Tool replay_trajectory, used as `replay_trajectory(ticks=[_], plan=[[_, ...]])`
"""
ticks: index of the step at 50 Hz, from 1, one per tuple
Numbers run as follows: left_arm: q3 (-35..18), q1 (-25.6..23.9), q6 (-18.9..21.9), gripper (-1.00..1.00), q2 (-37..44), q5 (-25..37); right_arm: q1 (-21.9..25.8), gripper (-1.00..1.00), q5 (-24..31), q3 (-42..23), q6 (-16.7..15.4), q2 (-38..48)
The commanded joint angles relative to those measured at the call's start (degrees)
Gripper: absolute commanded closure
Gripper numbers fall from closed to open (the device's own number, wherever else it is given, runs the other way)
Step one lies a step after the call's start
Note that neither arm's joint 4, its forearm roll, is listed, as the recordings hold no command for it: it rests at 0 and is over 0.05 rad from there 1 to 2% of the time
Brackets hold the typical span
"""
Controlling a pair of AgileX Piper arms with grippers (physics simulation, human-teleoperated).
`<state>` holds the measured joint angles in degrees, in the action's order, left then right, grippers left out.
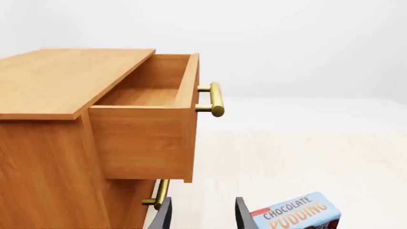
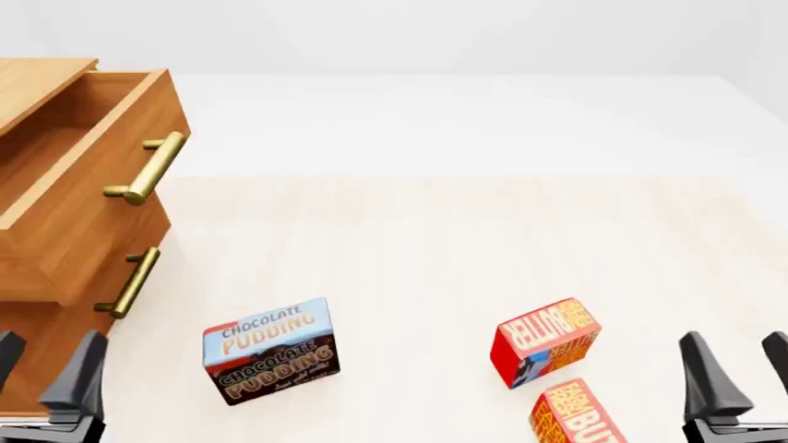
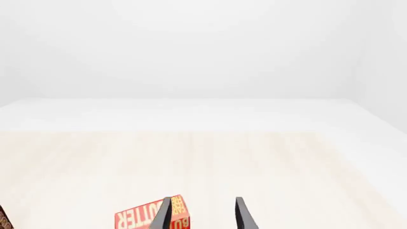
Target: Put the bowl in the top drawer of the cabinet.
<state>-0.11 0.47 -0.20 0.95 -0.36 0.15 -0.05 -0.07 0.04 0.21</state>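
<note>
The bowl shows in none of the views. The light brown cabinet (image 2: 31,88) stands at the far left of the table, also seen in the left wrist view as cabinet (image 1: 45,162). Its top drawer (image 2: 105,157) is pulled out, brass handle forward; the part of the drawer's (image 1: 146,138) inside that shows is bare wood. My left gripper (image 2: 43,374) hangs open low in front of the cabinet, nothing between its fingers (image 1: 243,214). My right gripper (image 2: 739,374) is open at the near right, empty too, right gripper (image 3: 203,214).
The lower drawer (image 2: 87,277) is shut, its handle under the open one. A chocolate pudding box (image 2: 268,349) stands right of the left gripper. Two red butter boxes (image 2: 545,340) (image 2: 569,417) sit left of the right gripper. Pale tabletop (image 2: 468,240) stretches beyond.
</note>
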Motion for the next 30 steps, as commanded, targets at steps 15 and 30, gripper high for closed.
replay_trajectory(ticks=[15, 30], plan=[[-3.49, -1.74, -0.79, -1.0, 3.48, 3.3, 0.74, -1.0, -0.13, -0.17, -0.15, 0.22], [-8.82, -15.66, 4.44, -1.0, 6.17, 12.38, 0.02, -1.0, -0.34, -0.14, -0.52, 1.12]])
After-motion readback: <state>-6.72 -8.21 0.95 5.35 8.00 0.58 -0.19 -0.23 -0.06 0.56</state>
